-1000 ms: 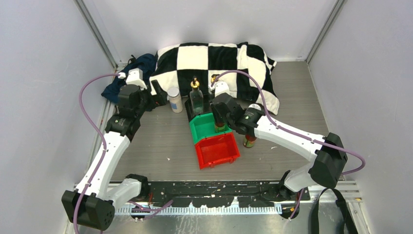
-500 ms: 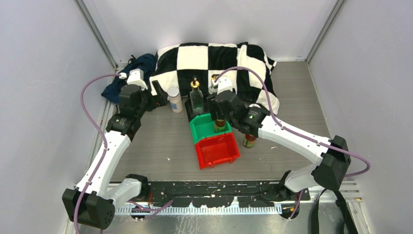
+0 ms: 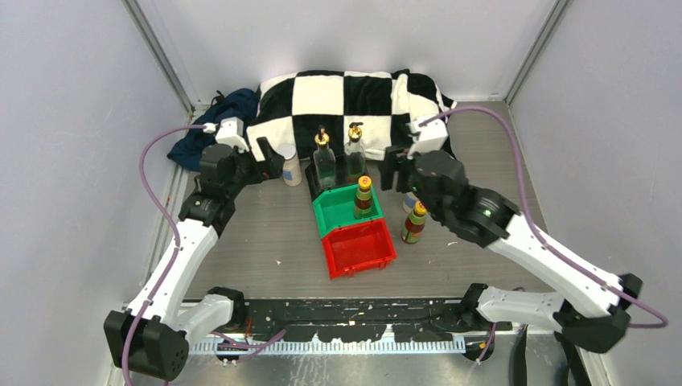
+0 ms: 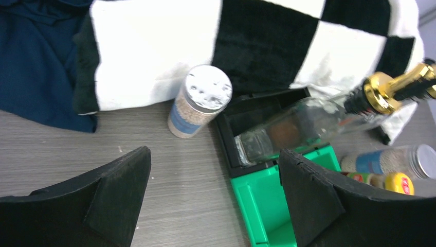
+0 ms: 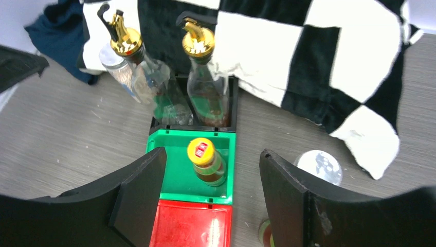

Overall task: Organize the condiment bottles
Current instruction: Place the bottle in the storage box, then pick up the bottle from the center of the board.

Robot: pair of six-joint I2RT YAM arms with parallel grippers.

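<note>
Grey worktop (image 3: 257,241), checkered cloth (image 3: 354,92) along far edge.

- Left gripper (image 3: 267,158): fingers wide, empty, beside loose shaker jar (image 4: 199,100), far-left area.
- Black bin (image 4: 224,141): both tall glass bottles (image 3: 324,165) in.
- Green bin (image 3: 334,211): one sauce bottle (image 3: 363,197) in.
- Red bin (image 3: 358,249): no bottle yet.
- Second sauce bottle (image 3: 414,223): on worktop just right of red bin.
- Second shaker jar (image 5: 319,167): on worktop just behind it.
- Right gripper (image 5: 212,154): fingers wide, empty.

Judged half done; three left.
</note>
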